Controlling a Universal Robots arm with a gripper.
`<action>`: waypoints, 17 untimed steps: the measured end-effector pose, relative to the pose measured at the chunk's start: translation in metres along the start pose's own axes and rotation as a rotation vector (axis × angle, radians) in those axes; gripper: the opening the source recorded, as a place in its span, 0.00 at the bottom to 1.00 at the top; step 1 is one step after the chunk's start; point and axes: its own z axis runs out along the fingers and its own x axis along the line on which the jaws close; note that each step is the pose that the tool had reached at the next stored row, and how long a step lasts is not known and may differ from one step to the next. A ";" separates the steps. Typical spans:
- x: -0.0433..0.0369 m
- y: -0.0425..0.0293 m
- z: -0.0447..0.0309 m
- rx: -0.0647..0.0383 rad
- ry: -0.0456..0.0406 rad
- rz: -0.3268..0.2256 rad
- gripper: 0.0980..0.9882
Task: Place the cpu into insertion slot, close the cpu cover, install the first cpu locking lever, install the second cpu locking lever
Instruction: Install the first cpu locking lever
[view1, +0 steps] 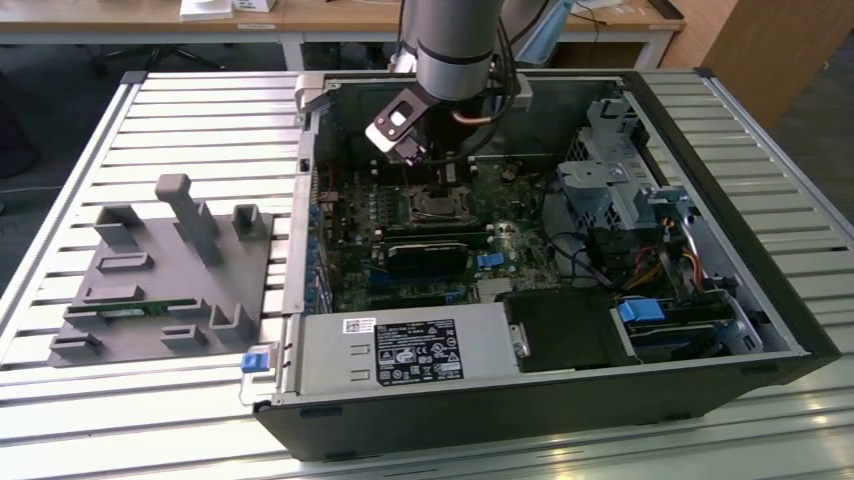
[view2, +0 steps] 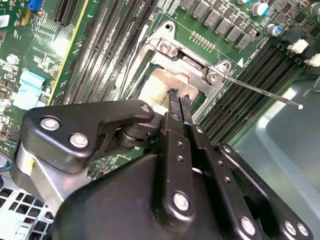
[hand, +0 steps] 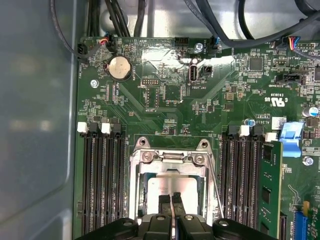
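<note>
The end effector, fingers together, hangs over the cpu in the insertion slot, 12 o'clock of the black card; I'd press centred, straight down.

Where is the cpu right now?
In the first wrist view the cpu lies in the slot, between the two banks of memory slots, right at the hand's tips.
</note>
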 end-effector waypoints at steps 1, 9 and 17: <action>0.0000 0.0000 -0.0004 0.000 -0.0001 0.000 0.06; 0.0001 0.0000 -0.0015 0.000 0.0000 0.000 0.06; 0.0002 0.0000 -0.0056 0.000 -0.0001 0.000 0.06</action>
